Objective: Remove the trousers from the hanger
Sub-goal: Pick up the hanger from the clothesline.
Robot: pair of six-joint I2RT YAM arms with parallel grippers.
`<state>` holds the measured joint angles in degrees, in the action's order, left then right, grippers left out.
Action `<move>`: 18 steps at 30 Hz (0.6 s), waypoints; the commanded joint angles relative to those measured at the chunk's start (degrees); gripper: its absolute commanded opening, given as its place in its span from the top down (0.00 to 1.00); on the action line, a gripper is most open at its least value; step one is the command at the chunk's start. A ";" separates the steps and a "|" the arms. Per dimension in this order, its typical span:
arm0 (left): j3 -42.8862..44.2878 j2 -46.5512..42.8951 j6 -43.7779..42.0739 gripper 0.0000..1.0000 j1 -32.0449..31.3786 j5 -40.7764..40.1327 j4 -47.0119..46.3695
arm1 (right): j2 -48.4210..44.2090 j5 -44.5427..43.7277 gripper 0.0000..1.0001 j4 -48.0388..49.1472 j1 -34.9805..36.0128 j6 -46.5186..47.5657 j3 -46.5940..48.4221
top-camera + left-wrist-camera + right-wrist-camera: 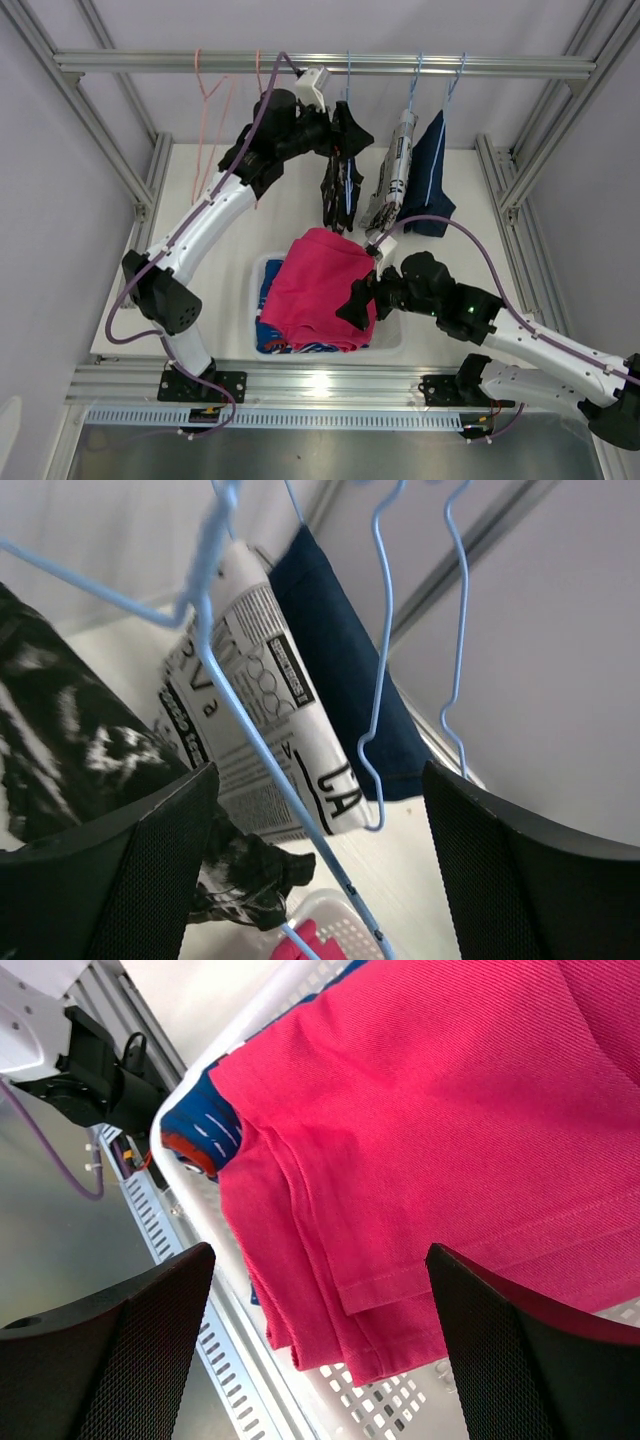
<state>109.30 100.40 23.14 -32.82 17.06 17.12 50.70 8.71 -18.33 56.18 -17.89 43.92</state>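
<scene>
A: So, starting at the left end of the rail (500, 66), what hangs there?

B: Bare pink hangers (205, 100), nothing on them. Next along, the left gripper (318, 780) is raised to the rail. Its fingers are spread wide with the wire of a blue hanger (212, 540) passing between them, and it clamps nothing.

A: Why up there?

B: I judge it is lining up on the black trousers (340, 190) with the white pattern, which hang just beside it. Reaching around the wire would let it steady the hanger or slide the cloth off.

A: And further right?

B: The white trousers (397, 165) with black print, then the denim trousers (432, 170) nearest the right end, each on its own hanger.

A: Below?

B: A white basket (388, 330) at the near edge of the table (290, 200), in the middle. The blue patterned trousers (285, 345) lie underneath, peeking out at the near left corner. The pink trousers (315, 290) lie folded on top.

A: The right gripper (320, 1252)?

B: It hovers just over the pink cloth at the basket's right side, fingers apart, holding nothing. Two pairs off, three to go, I'd say.
</scene>
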 commanded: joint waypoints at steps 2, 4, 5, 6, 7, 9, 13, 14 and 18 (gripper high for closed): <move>-6.88 -0.81 4.71 0.16 0.82 8.77 -7.88 | 1.60 -1.24 0.08 1.01 0.07 0.40 1.08; -9.09 -1.61 6.65 0.19 1.26 12.71 -11.66 | 1.86 -1.15 0.08 1.01 0.07 0.49 0.99; -12.49 -2.05 9.10 0.24 1.53 13.78 -15.50 | 1.95 -1.06 0.08 0.93 0.07 0.49 0.99; -13.66 -2.92 10.43 0.26 2.14 14.66 -17.46 | 2.12 -1.06 0.08 0.75 0.07 0.49 1.08; -14.89 -3.28 11.83 0.27 2.41 16.32 -20.43 | 2.30 -1.06 0.08 0.66 0.07 0.40 1.08; -18.32 -4.07 14.56 0.29 3.11 17.83 -26.34 | 2.39 -0.98 0.08 0.66 0.07 0.49 1.17; -20.43 -4.95 15.18 0.30 3.55 17.92 -29.07 | 2.83 -1.06 0.08 0.22 -0.02 0.58 1.52; -20.96 -4.95 15.97 0.31 3.55 18.36 -29.77 | 3.00 -1.06 0.08 0.22 -0.02 0.58 1.60; -21.58 -4.78 19.13 0.32 4.43 20.64 -34.43 | 3.44 -1.24 0.07 0.05 -0.20 0.58 1.78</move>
<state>88.38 98.85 38.46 -28.99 33.74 -9.34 53.87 8.16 -18.65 56.14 -17.87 43.92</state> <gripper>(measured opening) 0.682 0.926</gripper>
